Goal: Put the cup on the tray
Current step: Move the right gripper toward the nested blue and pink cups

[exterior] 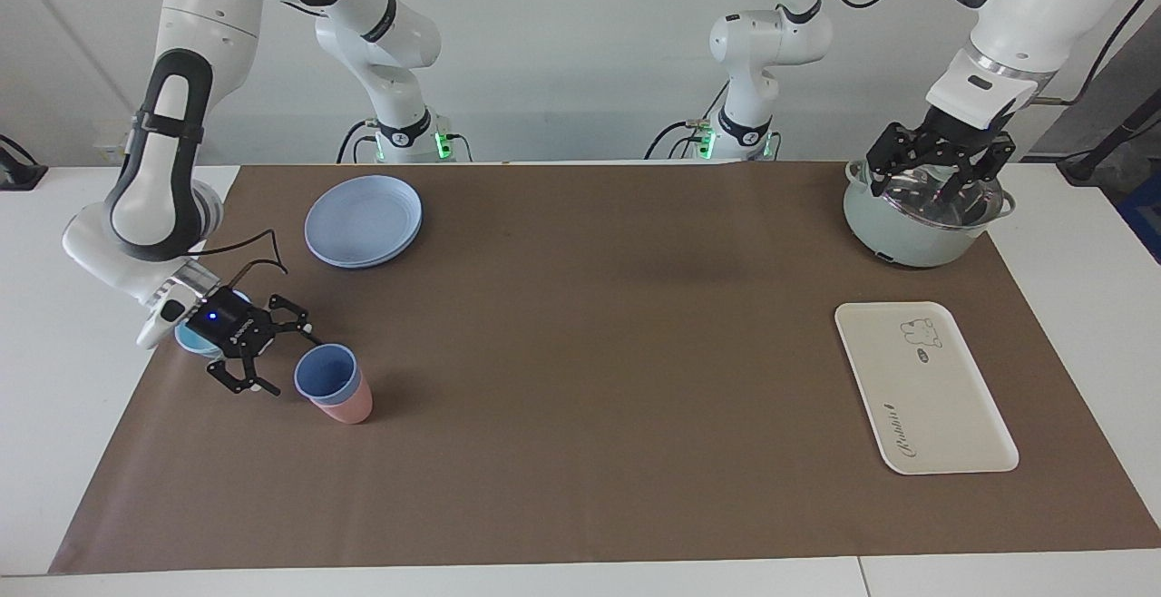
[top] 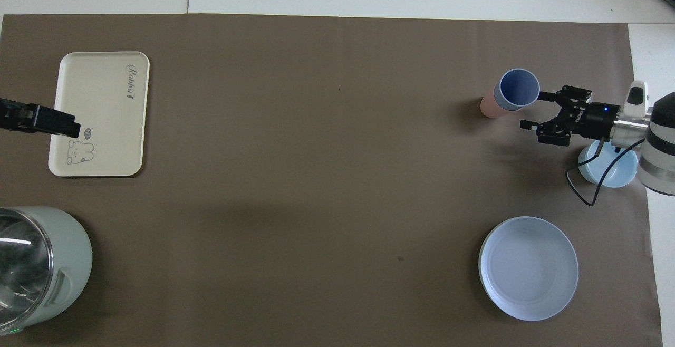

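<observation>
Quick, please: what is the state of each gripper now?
Left gripper: open, empty, over the tray.
Right gripper: open, empty, beside the blue cup.

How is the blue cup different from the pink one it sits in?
The blue cup is nested inside the pink cup, so the blue one's rim and dark inside show, while only the pink one's lower wall shows. The blue cup rides higher; the pink cup rests on the mat. Both are small, tapered and handleless, and stand upright together beside the open right gripper.
</observation>
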